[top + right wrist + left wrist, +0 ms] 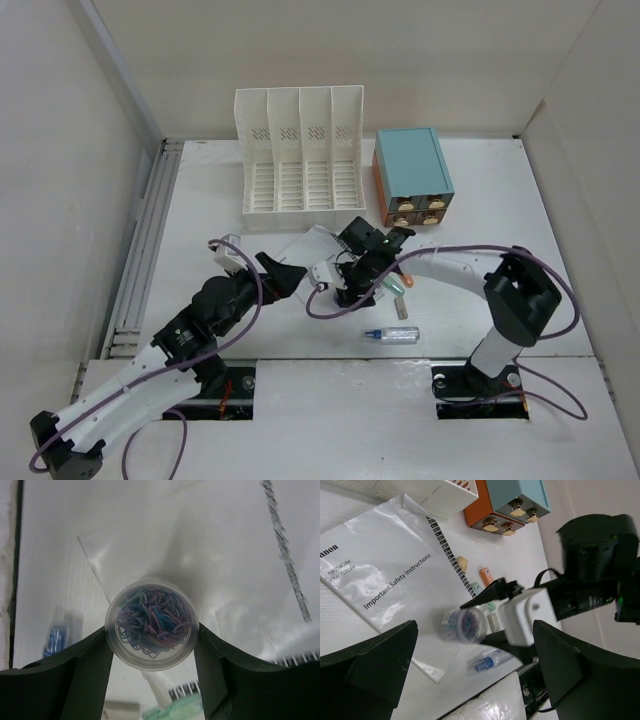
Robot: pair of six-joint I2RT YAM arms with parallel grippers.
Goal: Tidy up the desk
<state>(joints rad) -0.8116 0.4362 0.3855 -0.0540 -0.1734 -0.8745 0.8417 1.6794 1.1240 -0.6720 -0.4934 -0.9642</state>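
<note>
- Across the whole top view, your counter [200, 220] runs from the arm bases to the far wall, white and matte (everything else sits on it).
- At its far edge you have a white rack [300, 150] with four slots. Just right of it is a teal box [412, 165] whose orange drawers face the arms.
- Near the middle, a booklet [385, 565] in a clear sleeve lies flat on the counter, its cover reading "Important Safety Instructions".
- Your right fingers [85, 675] are closed against both sides of a clear round jar [152, 622]. It is full of coloured paper clips (pink, blue, purple), and the right wrist view shows it end-on.
- That jar is over the edge of the sleeve. You cannot tell whether it rests on the sleeve or hangs above it.
- Your left fingers [370, 665] stand wide apart with nothing between them. They are at the booklet's near left side, pointing toward the jar.
- A small bottle [393, 335] with a blue cap lies on its side on the counter near the right arm, apart from the booklet.
- Right of the booklet, between the box and the jar, three small things lie in a loose row: a tan piece [463, 563], an orange piece [486, 575] and a green piece [476, 587] (too small to name).
</note>
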